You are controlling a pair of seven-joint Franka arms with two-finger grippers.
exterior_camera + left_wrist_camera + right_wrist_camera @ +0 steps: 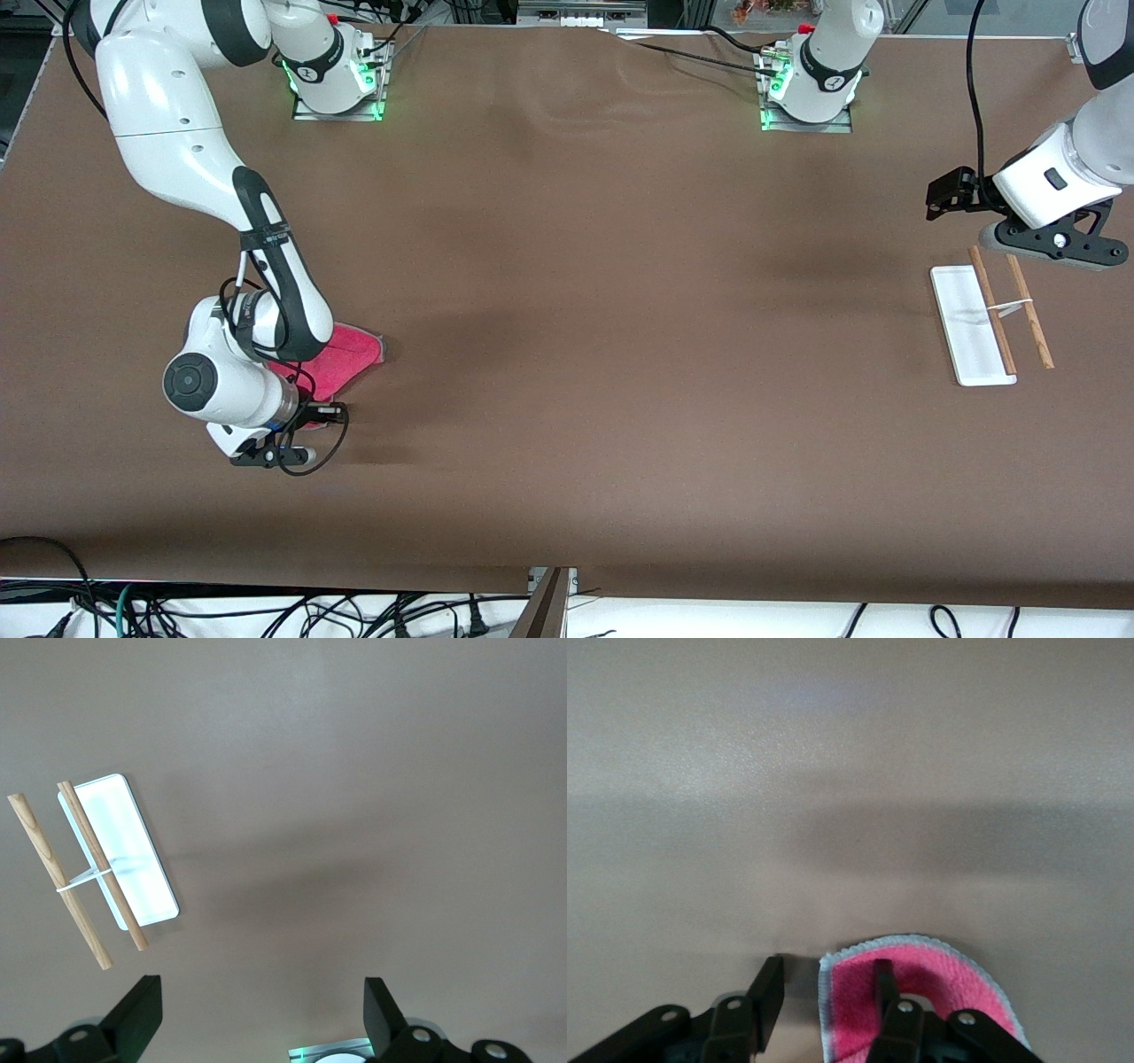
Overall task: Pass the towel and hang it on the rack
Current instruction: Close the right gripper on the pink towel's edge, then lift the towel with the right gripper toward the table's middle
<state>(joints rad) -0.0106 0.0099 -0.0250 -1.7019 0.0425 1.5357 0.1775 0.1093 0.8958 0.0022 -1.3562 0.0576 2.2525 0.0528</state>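
The towel [350, 354] lies pink face up on the table toward the right arm's end, partly hidden under the right arm. In the right wrist view its grey stitched edge [826, 992] lies between the fingers. My right gripper [828, 985] is open and low at the towel, with one finger on the bare table and the other over the pink cloth [939, 979]. The rack [970, 328], a white base with two wooden rods [994, 310], stands toward the left arm's end. My left gripper [1052, 245] is open and empty, up over the rack's end nearest the robots. The rack also shows in the left wrist view [124, 850].
The brown table [620, 354] is bare between the towel and the rack. The arm bases [337, 80] stand along the edge farthest from the front camera. Cables hang below the table's near edge [266, 611].
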